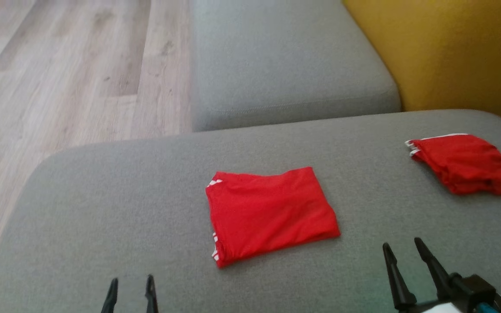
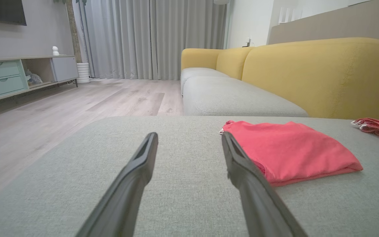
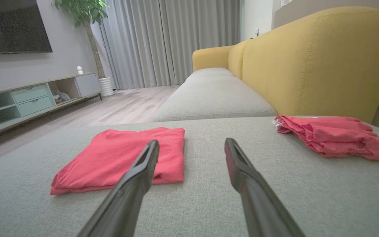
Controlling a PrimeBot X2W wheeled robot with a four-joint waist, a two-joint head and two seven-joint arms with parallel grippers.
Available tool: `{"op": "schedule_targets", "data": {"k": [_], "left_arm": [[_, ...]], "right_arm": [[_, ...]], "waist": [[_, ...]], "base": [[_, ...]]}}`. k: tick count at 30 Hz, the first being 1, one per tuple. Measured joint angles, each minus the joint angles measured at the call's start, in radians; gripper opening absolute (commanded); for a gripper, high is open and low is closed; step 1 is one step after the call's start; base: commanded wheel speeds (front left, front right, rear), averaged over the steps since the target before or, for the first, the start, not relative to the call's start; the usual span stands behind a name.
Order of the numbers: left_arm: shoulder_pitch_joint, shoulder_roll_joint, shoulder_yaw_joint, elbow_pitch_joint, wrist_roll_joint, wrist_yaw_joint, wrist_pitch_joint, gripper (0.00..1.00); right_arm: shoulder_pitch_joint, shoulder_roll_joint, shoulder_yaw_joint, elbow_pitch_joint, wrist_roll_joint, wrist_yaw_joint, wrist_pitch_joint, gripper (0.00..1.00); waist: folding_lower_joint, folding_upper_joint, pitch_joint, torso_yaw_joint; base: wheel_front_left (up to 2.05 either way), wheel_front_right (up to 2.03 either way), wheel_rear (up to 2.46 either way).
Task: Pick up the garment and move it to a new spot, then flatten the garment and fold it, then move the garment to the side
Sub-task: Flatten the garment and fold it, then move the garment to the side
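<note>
From the head, the folded red garment [image 1: 272, 213] lies mid-cushion [image 1: 102, 208]. A second red one [image 1: 465, 163] lies well apart to its right, near the yellow backrest [image 1: 442, 52]. The left gripper [image 1: 131, 278] and right gripper [image 1: 401, 242] sit low, jaws apart and empty. The left wrist adds curtains [image 2: 150, 36] and a cabinet [image 2: 8, 77]. The right wrist adds a plant [image 3: 81, 10] and a TV [image 3: 12, 26].

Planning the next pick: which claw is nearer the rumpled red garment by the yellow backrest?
Right. The right claw sits on the robot's side of the rumpled red garment, slightly to its left; the left claw is far to its left, past the folded garment.
</note>
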Motion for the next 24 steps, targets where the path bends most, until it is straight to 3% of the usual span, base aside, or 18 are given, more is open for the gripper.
{"op": "schedule_targets", "data": {"k": [24], "left_arm": [[0.021, 0.0, 0.017, 0.006, 0.024, -0.017, 0.0, 1.0]], "right_arm": [[0.014, 0.002, -0.017, 0.018, 0.004, 0.0, 0.0, 1.0]], "waist": [[0.0003, 0.0, -0.008, 0.021]], "base": [[0.0, 0.0, 0.0]]}}
